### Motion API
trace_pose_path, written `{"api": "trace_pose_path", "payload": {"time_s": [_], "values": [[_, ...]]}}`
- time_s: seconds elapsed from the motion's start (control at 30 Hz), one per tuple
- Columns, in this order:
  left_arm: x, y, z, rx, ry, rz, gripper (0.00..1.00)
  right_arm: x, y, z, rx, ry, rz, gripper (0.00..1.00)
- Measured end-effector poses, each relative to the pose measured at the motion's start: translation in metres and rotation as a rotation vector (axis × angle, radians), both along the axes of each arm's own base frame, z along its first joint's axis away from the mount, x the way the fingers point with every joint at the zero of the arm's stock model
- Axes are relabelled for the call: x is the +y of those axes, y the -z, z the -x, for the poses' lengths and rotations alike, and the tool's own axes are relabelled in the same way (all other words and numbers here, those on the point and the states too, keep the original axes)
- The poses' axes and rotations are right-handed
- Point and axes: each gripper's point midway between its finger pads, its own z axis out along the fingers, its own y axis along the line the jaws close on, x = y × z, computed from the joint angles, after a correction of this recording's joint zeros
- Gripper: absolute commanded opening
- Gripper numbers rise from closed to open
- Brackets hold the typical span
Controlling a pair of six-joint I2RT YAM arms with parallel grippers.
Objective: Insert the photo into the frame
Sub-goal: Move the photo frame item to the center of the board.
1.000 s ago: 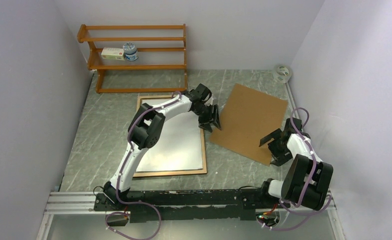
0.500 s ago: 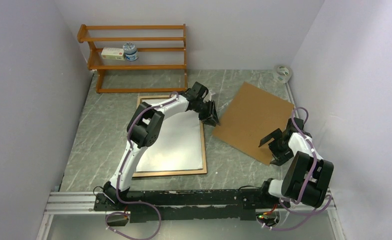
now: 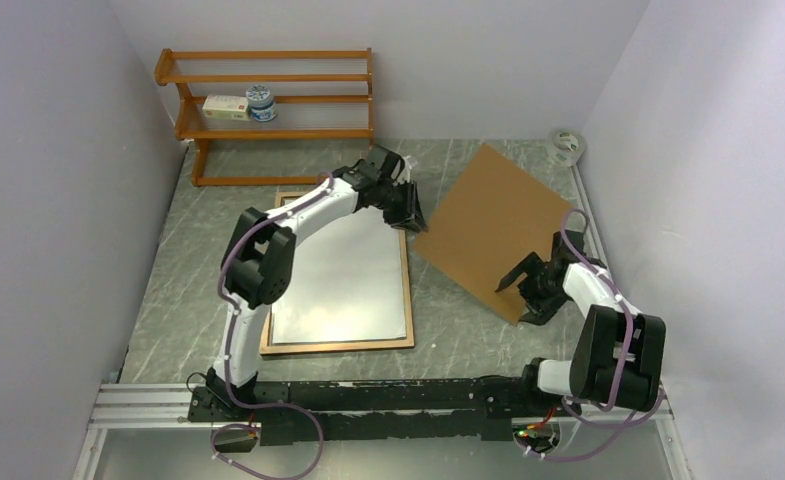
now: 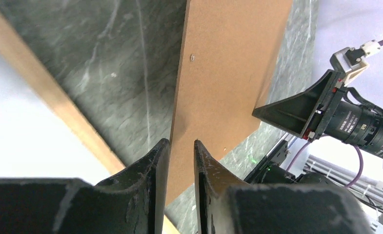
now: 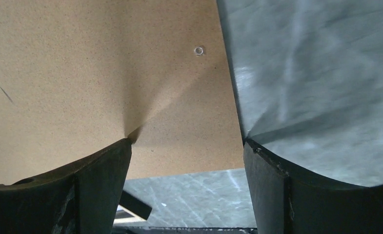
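Left gripper [image 4: 178, 143] of mine is nearly closed, pinching the flat brown fibreboard backing board [image 3: 498, 225] near its left corner. Wrist view shows the board's thin edge running down between both fingers [image 4: 150, 170], one on each face. The pinched corner is off the grey-green marbled table [image 3: 218, 240], and the rest of the board stretches toward the right wall. My right gripper [image 5: 188, 140] stands wide at the board's near corner. One fingertip [image 5: 116, 151] touches the board's face and the other hangs over bare table, with the board edge passing between them and nothing clamped. Large rectangular picture frame [image 3: 338, 346], its light-brown wood-coloured back up, lies flat on the table just left of the board; bare table shows between the two in my left wrist view. Photo [image 3: 343, 270], a large thin rectangular print, lies inside the frame's opening with its plain white back up and its picture side hidden. Orange-brown wooden shelf rack [image 3: 268, 130] stands far left against the back wall, with a small white box [image 3: 225, 107] and a round tin [image 3: 261, 103] on its middle shelf. Clear tape roll [image 3: 565, 147] sits in the far right corner.
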Motion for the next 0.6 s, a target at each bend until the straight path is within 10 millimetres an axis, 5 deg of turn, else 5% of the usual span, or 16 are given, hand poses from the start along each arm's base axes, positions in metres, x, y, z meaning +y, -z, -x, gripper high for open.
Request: {"api": "trace_pose_path", "payload": {"time_s": [0.2,0.5,0.6], "values": [[0.037,-0.007,0.004,-0.035,-0.047,-0.066,0.30,0.036,-0.003,-0.002,-0.003,-0.069,-0.055,0.85],[0.108,0.062,0.045,0.134,-0.076,-0.272,0.32,0.065,-0.003,-0.001,0.020,-0.106,-0.108,0.84],[0.117,0.064,0.053,0.145,-0.050,-0.308,0.37,0.070,-0.003,-0.003,0.026,-0.117,-0.118,0.84]]}}
